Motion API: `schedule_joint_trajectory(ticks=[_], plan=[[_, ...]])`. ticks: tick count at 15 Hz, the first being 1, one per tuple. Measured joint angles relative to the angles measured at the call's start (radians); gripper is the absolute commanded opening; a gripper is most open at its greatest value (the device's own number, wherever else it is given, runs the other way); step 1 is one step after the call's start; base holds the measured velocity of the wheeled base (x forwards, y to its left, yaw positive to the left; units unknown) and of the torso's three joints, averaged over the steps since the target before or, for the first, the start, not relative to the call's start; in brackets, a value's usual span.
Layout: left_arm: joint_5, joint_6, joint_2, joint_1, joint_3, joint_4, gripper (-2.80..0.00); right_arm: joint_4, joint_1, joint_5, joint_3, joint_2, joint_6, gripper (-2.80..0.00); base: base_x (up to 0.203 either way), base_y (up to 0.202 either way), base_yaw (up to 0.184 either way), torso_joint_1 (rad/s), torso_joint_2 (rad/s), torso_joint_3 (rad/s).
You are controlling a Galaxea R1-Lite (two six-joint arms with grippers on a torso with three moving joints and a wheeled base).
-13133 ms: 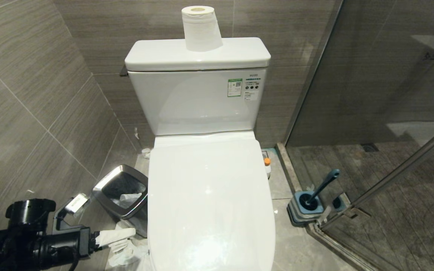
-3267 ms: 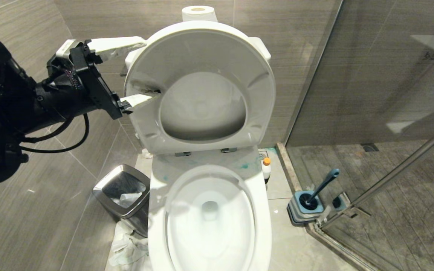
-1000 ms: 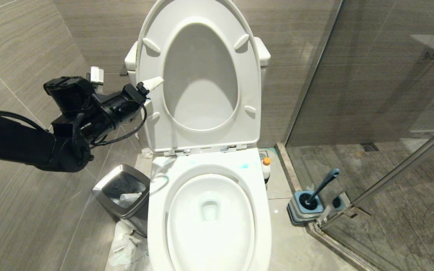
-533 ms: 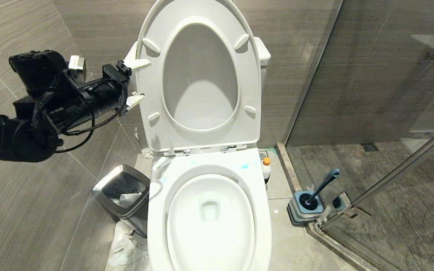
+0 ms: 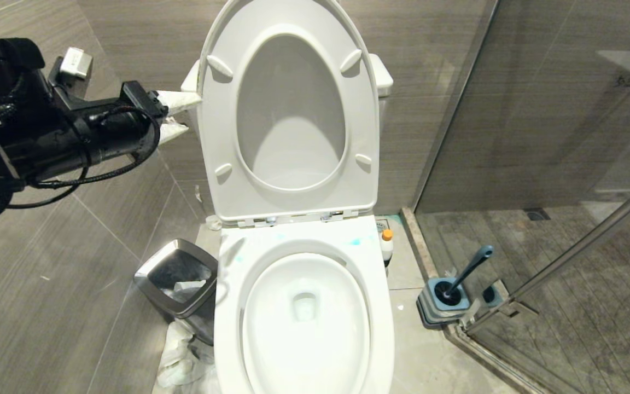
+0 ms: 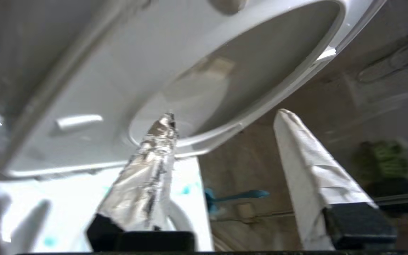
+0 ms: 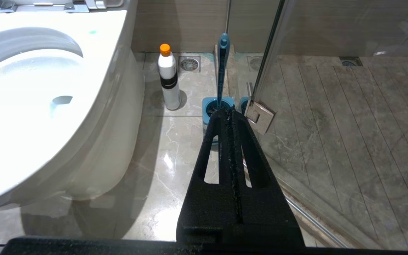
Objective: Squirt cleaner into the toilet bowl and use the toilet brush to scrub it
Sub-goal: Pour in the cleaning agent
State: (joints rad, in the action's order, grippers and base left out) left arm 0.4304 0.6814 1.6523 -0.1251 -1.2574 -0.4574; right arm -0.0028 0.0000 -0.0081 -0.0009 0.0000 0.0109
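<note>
left gripper [image 5: 175, 115]: we saw it upper left of the head frame, fingers apart, empty, beside the raised seat [image 5: 290, 109].
right gripper [image 7: 229, 111]: clamped together, empty.
cleaner [image 5: 386, 244]: floor, right of toilet bowl [image 5: 304, 317].
toilet brush [image 5: 465, 273]: in holder, lower right.

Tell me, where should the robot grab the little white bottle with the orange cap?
Probably round the black-banded middle of the small white plastic bottle with the orange cap, coming from the open floor side. It stands upright, with the glossy white ceramic toilet bowl close on its other side.
</note>
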Motion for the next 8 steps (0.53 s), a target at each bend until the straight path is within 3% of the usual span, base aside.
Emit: schedule_joint_trajectory(ticks=[3,6,8], plan=[[-0.064,-0.144,-0.042,0.009,-0.004,-0.004,-2.8,0.0,0.0,0.0,0.0,0.0,0.0,-2.8,0.0,0.0,0.0,0.0,0.0,0.0],[-0.079,-0.278,-0.118,0.024,-0.005,-0.003,-2.8,0.0,0.0,0.0,0.0,0.0,0.0,-2.8,0.0,0.0,0.0,0.0,0.0,0.0],[-0.077,-0.315,-0.194,0.035,0.005,0.02,-2.8,0.0,0.0,0.0,0.0,0.0,0.0,-2.8,0.0,0.0,0.0,0.0,0.0,0.0]])
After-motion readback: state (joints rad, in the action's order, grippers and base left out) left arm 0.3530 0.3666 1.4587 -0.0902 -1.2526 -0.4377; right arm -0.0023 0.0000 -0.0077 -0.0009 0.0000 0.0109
